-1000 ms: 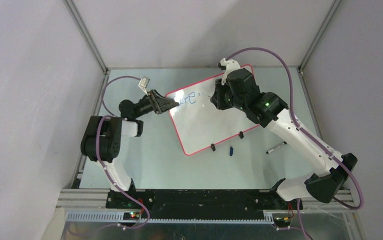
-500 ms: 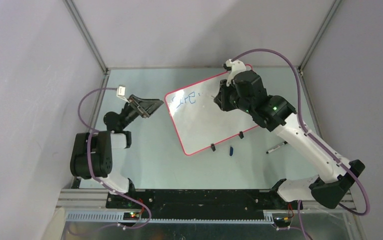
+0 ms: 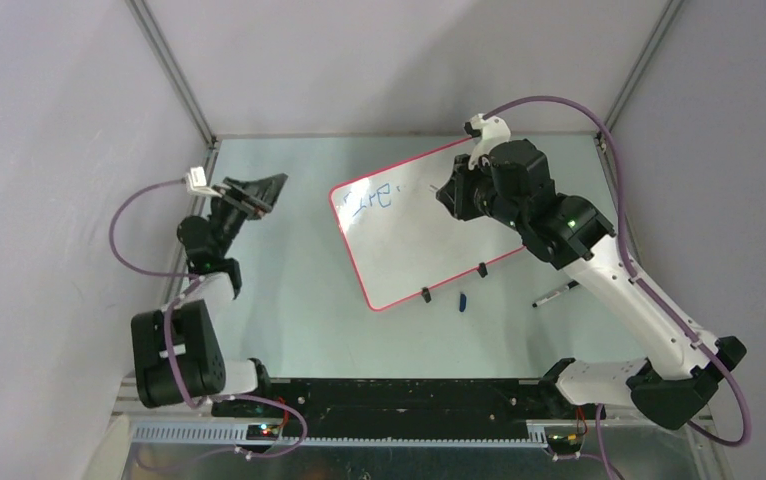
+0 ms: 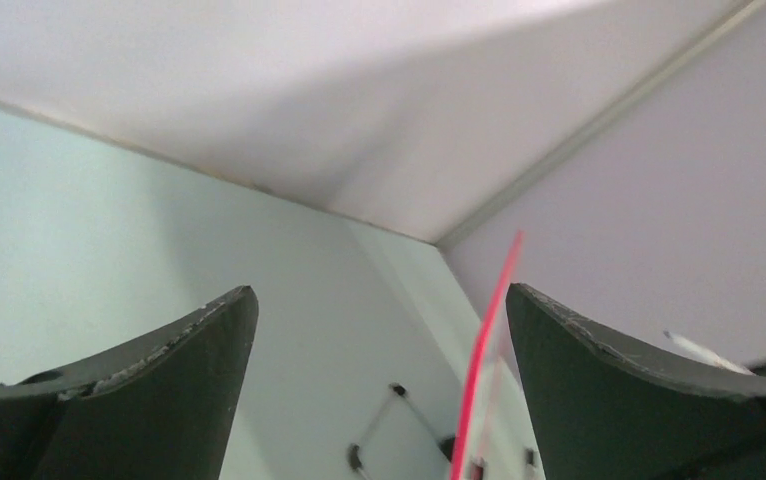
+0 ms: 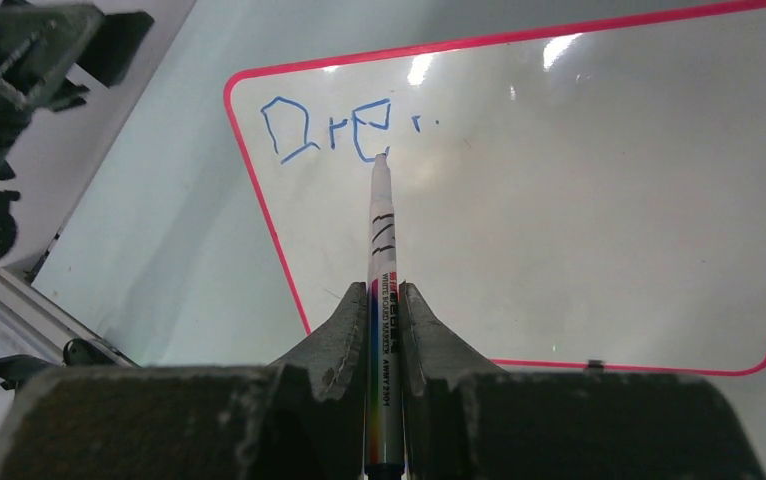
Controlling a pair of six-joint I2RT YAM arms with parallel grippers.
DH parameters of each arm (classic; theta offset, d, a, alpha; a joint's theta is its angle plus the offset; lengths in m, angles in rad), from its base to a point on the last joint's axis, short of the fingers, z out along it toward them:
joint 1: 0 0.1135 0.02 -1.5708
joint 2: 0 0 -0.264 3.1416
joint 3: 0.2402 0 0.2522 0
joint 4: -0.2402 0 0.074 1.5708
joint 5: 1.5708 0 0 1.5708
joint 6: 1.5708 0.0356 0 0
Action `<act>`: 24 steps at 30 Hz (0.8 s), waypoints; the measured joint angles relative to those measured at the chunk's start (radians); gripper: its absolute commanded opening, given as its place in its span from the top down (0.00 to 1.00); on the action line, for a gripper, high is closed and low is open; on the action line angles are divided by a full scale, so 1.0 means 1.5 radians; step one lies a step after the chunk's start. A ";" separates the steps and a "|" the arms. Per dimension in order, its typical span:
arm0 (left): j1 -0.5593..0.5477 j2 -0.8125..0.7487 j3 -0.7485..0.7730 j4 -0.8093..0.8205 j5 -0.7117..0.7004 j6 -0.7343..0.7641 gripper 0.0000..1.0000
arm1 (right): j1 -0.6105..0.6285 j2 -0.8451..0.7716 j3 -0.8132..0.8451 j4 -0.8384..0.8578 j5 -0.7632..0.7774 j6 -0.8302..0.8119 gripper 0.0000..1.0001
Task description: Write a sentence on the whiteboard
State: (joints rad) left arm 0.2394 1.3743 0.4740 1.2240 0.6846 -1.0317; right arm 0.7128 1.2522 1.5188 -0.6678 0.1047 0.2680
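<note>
R gripper (image 5: 384,298) is clamped on the marker (image 5: 378,235), tip fwd over the whiteboard, where more marks follow "Dre"; tip contact can't be confirmed. The whiteboard (image 5: 599,210) lies ahead of and under the tip, long axis crosswise, blank area to the tip's right, so next strokes likely run rightward. L gripper (image 4: 379,335), jaws apart and empty, sits well off the whiteboard's left end; R arm is nearer.
</note>
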 measured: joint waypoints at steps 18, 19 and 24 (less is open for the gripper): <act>-0.037 -0.218 0.060 -0.532 -0.315 0.247 0.01 | -0.020 -0.049 -0.078 0.030 -0.011 0.006 1.00; -0.047 -0.211 0.060 -0.533 -0.304 0.253 0.01 | -0.020 -0.049 -0.078 0.032 -0.014 0.008 1.00; -0.083 -0.230 -0.027 -0.439 -0.250 0.253 0.00 | -0.020 -0.049 -0.078 0.048 -0.023 0.011 1.00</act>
State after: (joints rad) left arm 0.1143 1.0298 0.4339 0.5652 0.3099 -0.6518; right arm 0.6834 1.1786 1.4014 -0.5964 0.0696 0.2848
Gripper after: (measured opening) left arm 0.994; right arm 0.163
